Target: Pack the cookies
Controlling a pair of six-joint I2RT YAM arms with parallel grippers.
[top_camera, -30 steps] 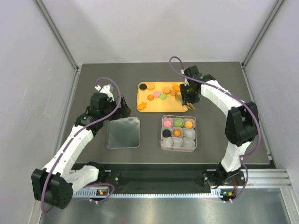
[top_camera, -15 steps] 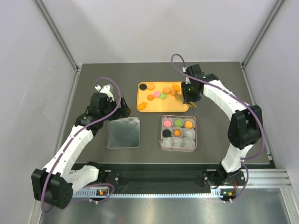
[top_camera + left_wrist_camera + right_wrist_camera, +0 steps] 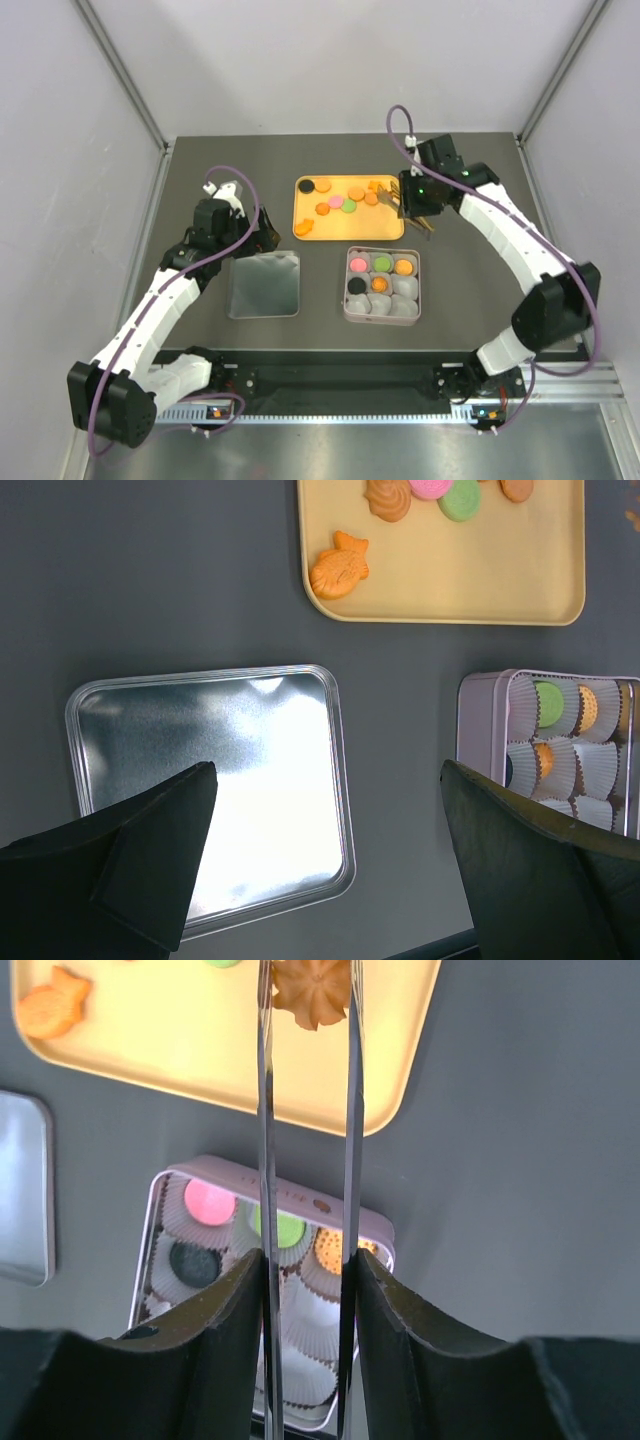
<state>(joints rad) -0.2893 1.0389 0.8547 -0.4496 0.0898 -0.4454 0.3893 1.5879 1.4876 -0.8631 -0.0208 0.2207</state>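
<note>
Narrowly, right tool (image 3: pixel 305 1280) round tweezers (image 3: pixel 264 1110) w/ cookie (image 3: pixel 312 990)

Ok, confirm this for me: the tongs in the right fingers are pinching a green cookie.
Not right. The tongs in the right fingers are pinching an orange flower-shaped cookie, not a green one. The right wrist view shows it.

Left hand (image 3: pixel 325 780) wide, right hand (image 3: pixel 305 1265) clamped.
</note>
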